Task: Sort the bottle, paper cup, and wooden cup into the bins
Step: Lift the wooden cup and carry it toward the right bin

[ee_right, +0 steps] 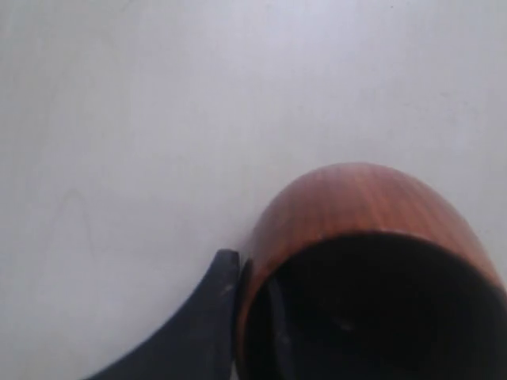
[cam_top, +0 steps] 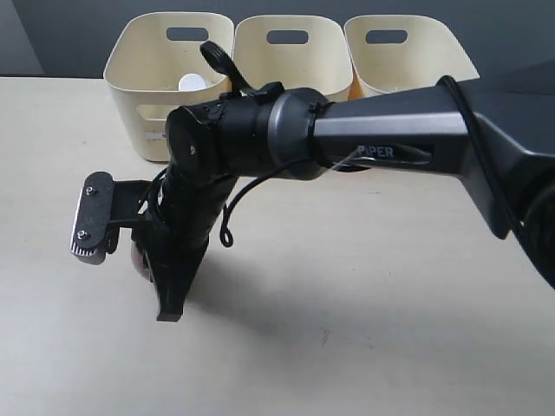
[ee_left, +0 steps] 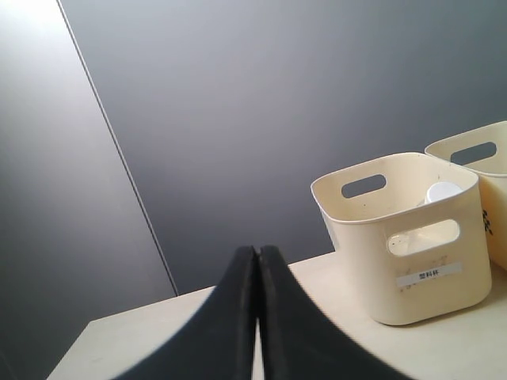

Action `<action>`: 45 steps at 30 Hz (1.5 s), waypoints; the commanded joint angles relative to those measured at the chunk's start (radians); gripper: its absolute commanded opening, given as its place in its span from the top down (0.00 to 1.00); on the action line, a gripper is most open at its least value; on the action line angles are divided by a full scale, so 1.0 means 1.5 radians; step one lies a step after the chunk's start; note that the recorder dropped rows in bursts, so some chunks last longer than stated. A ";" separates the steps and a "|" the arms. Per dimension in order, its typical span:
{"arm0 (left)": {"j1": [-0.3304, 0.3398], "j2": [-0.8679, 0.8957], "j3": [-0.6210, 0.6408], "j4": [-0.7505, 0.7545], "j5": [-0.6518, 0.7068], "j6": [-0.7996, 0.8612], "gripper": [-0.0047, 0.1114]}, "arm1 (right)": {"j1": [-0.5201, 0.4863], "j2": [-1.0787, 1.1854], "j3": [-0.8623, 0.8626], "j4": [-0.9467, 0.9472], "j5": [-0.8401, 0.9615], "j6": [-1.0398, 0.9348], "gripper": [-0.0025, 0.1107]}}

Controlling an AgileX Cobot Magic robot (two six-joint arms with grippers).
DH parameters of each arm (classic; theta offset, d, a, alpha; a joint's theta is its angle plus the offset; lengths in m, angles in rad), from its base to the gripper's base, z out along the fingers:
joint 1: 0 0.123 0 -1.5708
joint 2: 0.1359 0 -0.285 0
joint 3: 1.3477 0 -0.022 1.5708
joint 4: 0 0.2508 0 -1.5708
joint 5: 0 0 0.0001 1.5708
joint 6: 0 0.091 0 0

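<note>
On a pale table [cam_top: 373, 347] in front of a row of three cream bins [cam_top: 260, 65], the right arm [cam_top: 399, 130] is reaching across to the left side of the exterior view and pointing its right gripper [cam_top: 166, 290] down toward the surface. The wooden cup [cam_top: 136, 257] is sitting right at that gripper, with only a reddish sliver of it showing past the black fingers and the wrist camera mount [cam_top: 92, 217]. In the right wrist view the cup's glossy brown wall and dark mouth are filling much of the frame, the mouth facing up toward the camera. The right gripper is pinching the cup's wall at the rim. One black finger [ee_right: 202, 317] is pressing against the outside, while the other is sitting just inside the shadowed mouth, where it is hard to make out. Whether the cup is resting on the table or just off it cannot be told. It is lying in front of the bin on the left of the exterior view, apart from it. A white object [cam_top: 192, 82] is lying inside that bin, with too little showing to say what it is. The left gripper [ee_left: 257, 253] is appearing only in its own wrist view, its two black fingers pressed together with nothing between them. It is facing that same bin and its small white label [ee_left: 428, 274].
</note>
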 commanded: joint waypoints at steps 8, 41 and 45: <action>-0.001 -0.002 0.001 0.000 -0.003 -0.001 0.96 | -0.001 -0.111 -0.001 -0.118 0.039 0.071 0.98; -0.001 -0.002 0.001 0.000 -0.003 -0.001 0.96 | -0.324 -0.336 0.103 -0.398 -0.103 0.463 0.98; -0.001 -0.002 0.001 0.000 -0.003 -0.001 0.96 | -0.391 -0.298 0.175 -0.398 -0.245 0.516 0.98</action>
